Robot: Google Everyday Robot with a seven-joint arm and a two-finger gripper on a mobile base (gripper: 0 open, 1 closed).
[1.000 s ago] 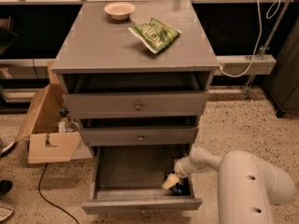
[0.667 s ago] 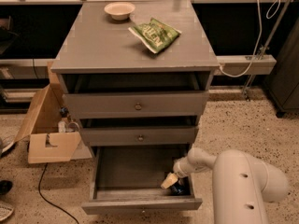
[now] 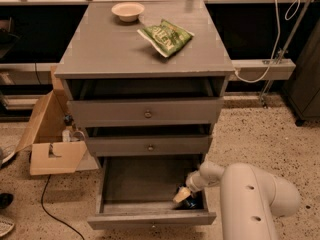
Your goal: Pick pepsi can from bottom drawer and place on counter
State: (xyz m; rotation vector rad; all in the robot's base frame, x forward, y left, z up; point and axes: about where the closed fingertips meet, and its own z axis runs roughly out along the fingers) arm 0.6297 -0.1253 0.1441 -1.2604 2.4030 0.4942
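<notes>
Pepsi can (image 3: 191,202) sits low in the front right corner of the bottom drawer (image 3: 150,218), only a dark blue sliver of it showing, tucked between the drawer's right wall and its front board. My gripper (image 3: 182,195) is right down there with it, tan tip at the can's left side, reaching in from the right over the drawer's edge. Whether I have a hold on the can or am merely up against it, I cannot tell. The drawer is pulled wide open. My white arm (image 3: 250,194) bends in from the lower right, big and close to the camera. Above, the middle drawer (image 3: 150,146) and the top drawer (image 3: 147,113) each stand a little way out, round knobs showing. Up on the counter (image 3: 110,49), well apart from the can: a green chip bag (image 3: 165,36) lying right of middle, and a small pale bowl (image 3: 128,11) near the back edge. On the floor left of the cabinet, an open cardboard box (image 3: 50,156).
</notes>
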